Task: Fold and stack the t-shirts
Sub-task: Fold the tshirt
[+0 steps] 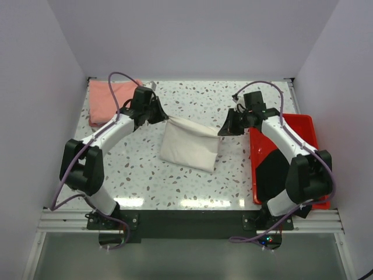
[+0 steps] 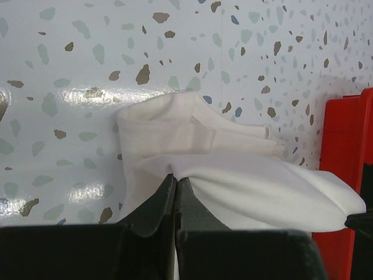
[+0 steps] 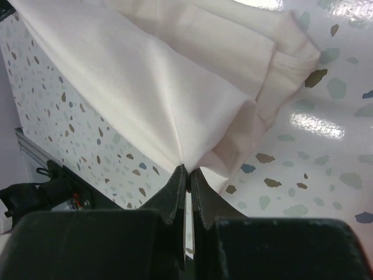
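The cream-white t-shirt (image 1: 189, 146) is folded into a small rectangle and hangs between the two grippers, its near edge resting on the table. My left gripper (image 1: 165, 118) is shut on its far left corner; the pinch shows in the left wrist view (image 2: 176, 177) with the cloth (image 2: 245, 186) stretching right. My right gripper (image 1: 221, 132) is shut on the far right corner; the right wrist view shows the jaws (image 3: 186, 169) closed on the cloth (image 3: 145, 76). The salmon-pink t-shirt (image 1: 105, 100) lies folded at the far left corner. The lavender t-shirt is out of view.
A red plastic tray (image 1: 303, 131) lies at the right side of the table under my right arm; its edge shows in the left wrist view (image 2: 344, 151). White walls close in the table on three sides.
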